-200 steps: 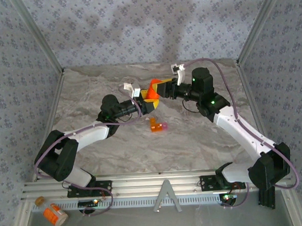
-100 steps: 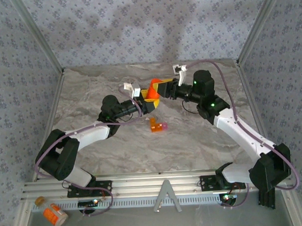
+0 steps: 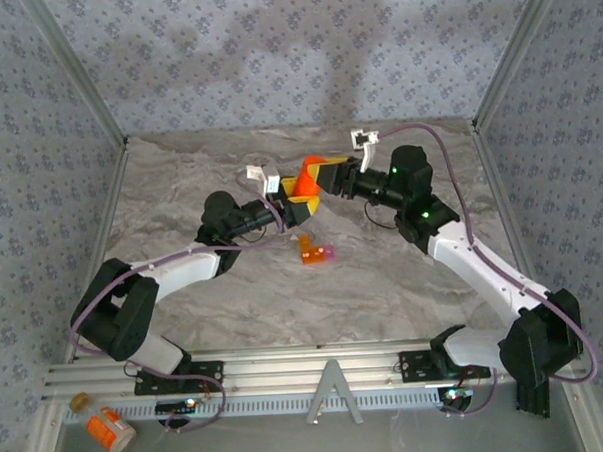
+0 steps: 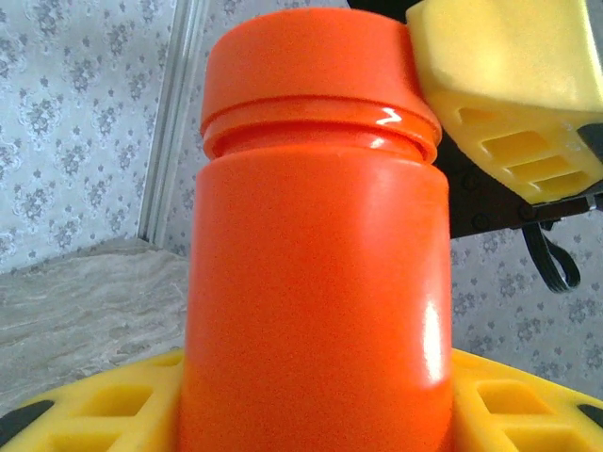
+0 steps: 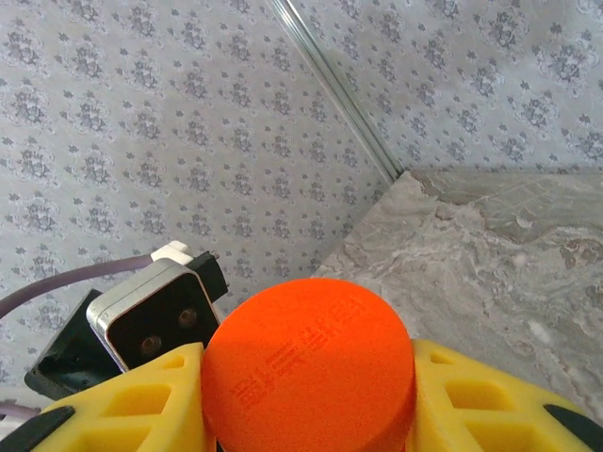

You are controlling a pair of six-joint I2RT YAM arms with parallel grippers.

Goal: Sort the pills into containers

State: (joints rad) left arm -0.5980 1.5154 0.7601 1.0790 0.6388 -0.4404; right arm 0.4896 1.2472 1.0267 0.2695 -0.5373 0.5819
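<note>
pill bottle (image 3: 302, 191): held up off the table (image 3: 179, 181) between both arms, not resting on anything
left gripper (image 3: 289, 207): clamped round the pill bottle body, yellow pads (image 4: 94, 405) on either side of its lower half
right gripper (image 3: 326, 177): closed on the cap (image 5: 309, 363), a pad pressed on each side of it
key relation: the pill bottle's long axis runs from the left gripper up toward the right gripper, cap end facing the right one - the right wrist lines up roughly with that axis, so a twist there looks like what takes the cap off
nearer arm: both already touching; the left has the body, the right has the cap
step, my guess: uncapping, cap seated on the neck, not yet off
small orange box (image 3: 316, 251): on the table just below the pill bottle on the side toward the arm bases, pink end pointing right, apart from both grippers
labelled bottle (image 3: 108, 430): well apart from the pill bottle, off the table at the near left corner - not part of the job
writing: raised lettering on the cap top, cannot read it; the labelled bottle's label is too small to read
contents: cannot tell through the orange wall
</note>
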